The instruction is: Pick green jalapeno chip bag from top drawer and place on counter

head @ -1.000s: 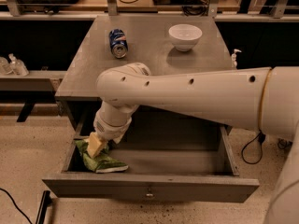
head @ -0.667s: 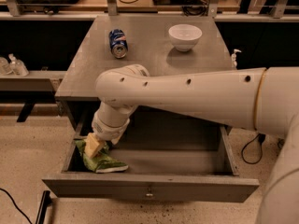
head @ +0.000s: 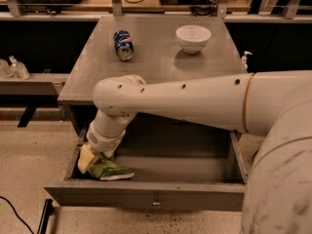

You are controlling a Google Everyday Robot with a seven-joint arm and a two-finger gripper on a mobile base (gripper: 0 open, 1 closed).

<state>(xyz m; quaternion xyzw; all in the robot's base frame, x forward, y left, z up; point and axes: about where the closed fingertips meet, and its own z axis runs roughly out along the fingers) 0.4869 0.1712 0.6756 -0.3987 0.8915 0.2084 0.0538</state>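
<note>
Slightly lower and further left than a second ago, my gripper [head: 89, 157] now sits in the front-left corner of the top drawer [head: 185, 165], right against the green jalapeno chip bag [head: 111, 169]. The bag itself has barely shifted. I judge this the grasping step: I am at the bag, and my claw is still open but closing on it. Next I need a sure hold, then a straight lift clear of the drawer's left wall and front panel, then up to the counter [head: 156, 62], away from the blue soda can [head: 123, 45] and white bowl [head: 193, 37] near its far edge. The bag looks glossy green, crumpled, lying flat, with a pale edge.
</note>
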